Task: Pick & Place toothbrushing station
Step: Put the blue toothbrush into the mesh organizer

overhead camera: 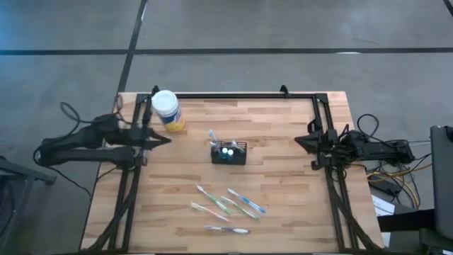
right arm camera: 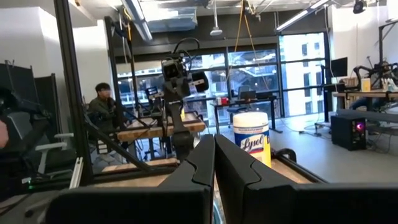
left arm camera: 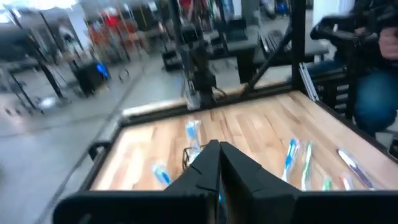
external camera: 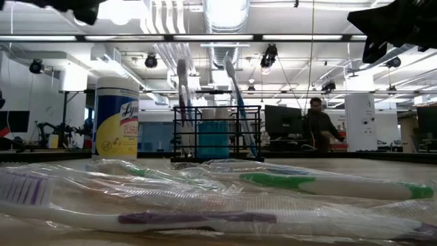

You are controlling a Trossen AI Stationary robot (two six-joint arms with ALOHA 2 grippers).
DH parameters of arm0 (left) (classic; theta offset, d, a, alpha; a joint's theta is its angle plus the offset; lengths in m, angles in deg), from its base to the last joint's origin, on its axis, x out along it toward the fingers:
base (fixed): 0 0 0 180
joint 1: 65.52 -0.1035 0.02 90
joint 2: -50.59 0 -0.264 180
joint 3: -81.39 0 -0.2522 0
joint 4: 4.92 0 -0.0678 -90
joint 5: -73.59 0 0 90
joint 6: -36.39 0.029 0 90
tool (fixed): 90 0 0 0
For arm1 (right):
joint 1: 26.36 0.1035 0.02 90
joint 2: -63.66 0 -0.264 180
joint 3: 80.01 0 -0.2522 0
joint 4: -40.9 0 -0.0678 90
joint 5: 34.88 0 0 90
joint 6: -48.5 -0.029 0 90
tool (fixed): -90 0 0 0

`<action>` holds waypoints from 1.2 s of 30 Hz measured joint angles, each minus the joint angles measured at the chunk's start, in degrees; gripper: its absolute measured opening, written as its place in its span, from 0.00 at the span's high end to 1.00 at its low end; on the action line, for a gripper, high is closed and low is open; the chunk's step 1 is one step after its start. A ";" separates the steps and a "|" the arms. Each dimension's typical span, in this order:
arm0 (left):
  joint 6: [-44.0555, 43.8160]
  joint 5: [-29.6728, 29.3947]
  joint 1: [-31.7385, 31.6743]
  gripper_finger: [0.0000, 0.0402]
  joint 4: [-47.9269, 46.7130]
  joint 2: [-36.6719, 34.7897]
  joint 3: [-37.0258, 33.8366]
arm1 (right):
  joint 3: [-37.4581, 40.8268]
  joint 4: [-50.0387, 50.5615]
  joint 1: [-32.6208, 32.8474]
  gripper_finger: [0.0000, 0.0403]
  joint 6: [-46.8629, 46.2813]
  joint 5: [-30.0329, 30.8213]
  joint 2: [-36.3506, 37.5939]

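Wooden table (overhead camera: pixel 283 184) carries the black toothbrushing station (overhead camera: pixel 228 153) centrally, wrapped toothbrushes (overhead camera: pixel 226 205) before it; left gripper (overhead camera: pixel 166 139) and right gripper (overhead camera: pixel 300 139) flank it, fingers pressed together, empty.

Left gripper (left arm camera: pixel 217 163) hides toothbrushing station (left arm camera: pixel 186 157)

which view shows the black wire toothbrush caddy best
The low view: the small black openwork wire caddy stands side-on, brushes upright inside. The high view shows its top, small. The left wrist view hides most behind the fingers; the right wrist view misses it.
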 joint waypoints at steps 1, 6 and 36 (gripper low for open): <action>0.13 -0.40 0.00 0.97 0.12 -2.26 -1.35 | 0.00 0.00 0.00 0.98 0.04 -0.04 -0.47; -3.15 -2.01 -0.01 0.99 5.08 -12.84 -9.77 | -0.13 0.16 0.00 0.98 1.64 -0.34 -3.46; -10.01 -8.07 -0.20 0.98 25.91 -19.13 -33.41 | -65.36 50.63 15.11 0.98 -18.25 1.36 -85.28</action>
